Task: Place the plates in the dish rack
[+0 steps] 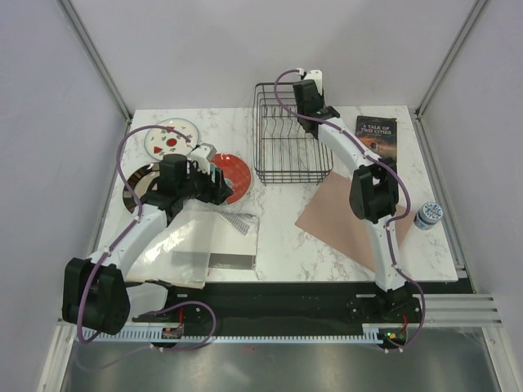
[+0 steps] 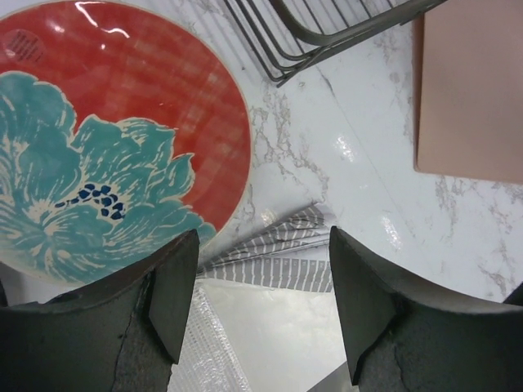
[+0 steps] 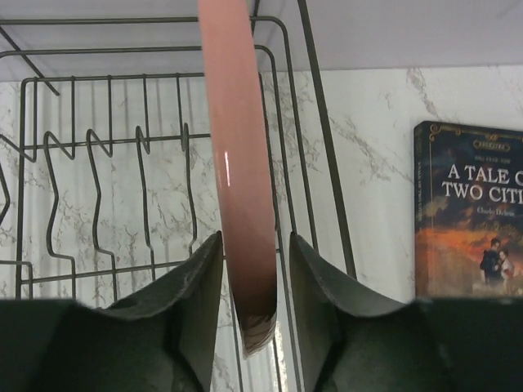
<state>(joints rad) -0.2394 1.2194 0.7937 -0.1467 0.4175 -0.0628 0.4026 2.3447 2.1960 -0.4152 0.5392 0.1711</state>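
The pink-and-cream plate (image 3: 237, 163) stands edge-on inside the black wire dish rack (image 1: 290, 131) at its right end. My right gripper (image 3: 255, 237) straddles its rim, open: the left finger touches the plate and the right finger stands a little off it. The red plate with the teal flower (image 2: 106, 139) lies flat on the table left of the rack (image 2: 327, 24). My left gripper (image 2: 263, 233) is open and empty, hovering just beside that plate's near edge. The white plate with red fruit marks (image 1: 172, 140) and the dark-rimmed plate (image 1: 140, 186) lie at the far left.
A clear plastic bag with a grey striped band (image 2: 270, 310) lies under my left gripper. A pinkish mat (image 1: 343, 216) lies right of centre. A dark book (image 1: 376, 137) is right of the rack, and a blue-lidded jar (image 1: 427, 215) stands near the right edge.
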